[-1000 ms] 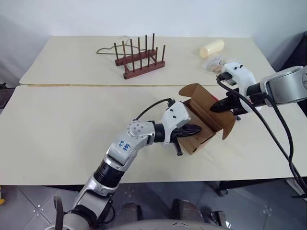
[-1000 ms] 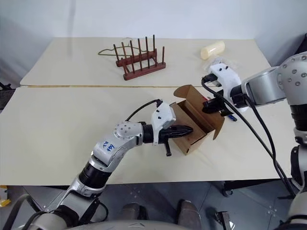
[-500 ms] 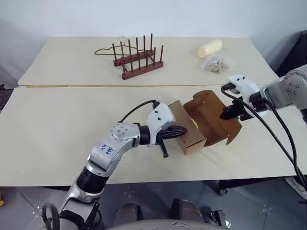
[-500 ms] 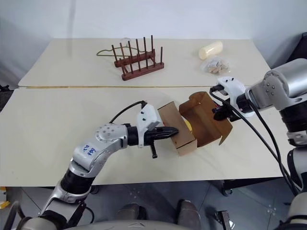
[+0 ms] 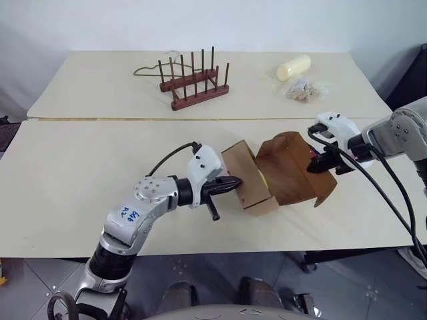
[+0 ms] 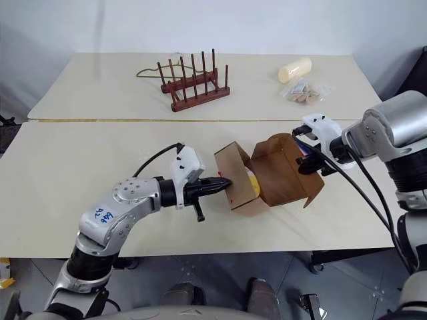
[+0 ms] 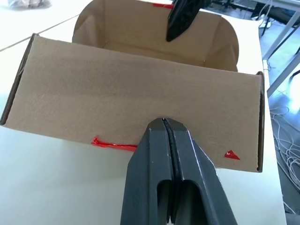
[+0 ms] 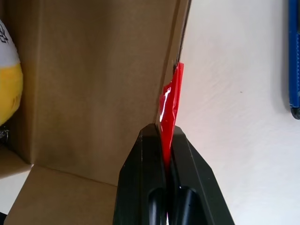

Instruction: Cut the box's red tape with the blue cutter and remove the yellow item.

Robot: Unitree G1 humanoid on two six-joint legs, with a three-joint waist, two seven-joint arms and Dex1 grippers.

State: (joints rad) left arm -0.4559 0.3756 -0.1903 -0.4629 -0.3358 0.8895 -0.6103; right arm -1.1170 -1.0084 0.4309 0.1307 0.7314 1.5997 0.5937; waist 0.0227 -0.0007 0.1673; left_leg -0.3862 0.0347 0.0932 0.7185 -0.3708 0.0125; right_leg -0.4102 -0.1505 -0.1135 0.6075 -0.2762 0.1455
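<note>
The box (image 6: 257,180) is a small brown cardboard carton lying open at about the bench's (image 6: 87,160) centre, toward three o'clock. Its lid flap (image 6: 287,175) is folded back toward the right arm. Its plain front wall faces the left arm and carries a thin strip of red tape (image 7: 115,146) along its lower edge, plus a tiny red scrap near one corner. Inside, against the wall, sits the yellow item (image 6: 253,184) (round, bright yellow, with a white patch where the right wrist view catches it).

The left gripper (image 7: 164,123) has its jaws pressed fully together, empty, tips touching the front wall. The right gripper (image 8: 164,131), at three o'clock of the box, has its jaws clamped on the lid's edge, with a crumpled piece of red tape pinched between them.

The blue cutter (image 8: 294,56) lies on the bench just beside the lid, apart from both grippers. At twelve o'clock, well apart, stand a wooden rack (image 6: 197,83), a cream cylinder (image 6: 295,69) and a small bag (image 6: 303,91).
</note>
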